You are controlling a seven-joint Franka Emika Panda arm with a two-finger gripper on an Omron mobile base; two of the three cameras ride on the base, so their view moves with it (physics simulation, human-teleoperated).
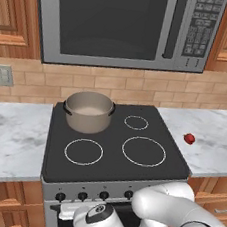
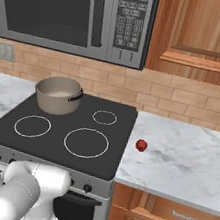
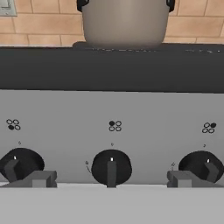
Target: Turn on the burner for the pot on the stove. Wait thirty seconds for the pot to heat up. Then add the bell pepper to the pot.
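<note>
Hand view looks straight at the stove's (image 3: 112, 109) steel front panel, close up. Gripper (image 3: 112, 179) is spread wide w/ nothing in it — two grey fingertips (image 3: 41, 178) stand far apart, low in the view, one just right of the left knob (image 3: 19, 164), the other just left of the right knob (image 3: 203, 165). Middle knob (image 3: 111, 166) sits between the tips, its pointer up; can't tell if the tips touch the panel. Small four-dot burner marks sit above each knob, the middle one w/ its top-left dot filled.

Above the panel runs the black cooktop edge, and beyond it the pot's (image 3: 124, 24) lower wall, brick backsplash behind.

Base views: white arm folded low in front of the oven door, its hand down by the knob row. Cooktop shows three white ring outlines. Pot (image 1: 89, 111) stands upright on the back-left burner, pale inside, dark handles at its sides.

Bell pepper (image 1: 189, 139) — small, red — lies on the marble worktop (image 2: 184, 165) right of the stove, near the cooktop's edge but apart from it, well apart from the pot. Another stretch of worktop lies left of the stove.

Farthest back: steel microwave (image 1: 126, 24) on the wall above the pot, wood cabinets either side, a wall outlet (image 1: 0, 75) at left.
</note>
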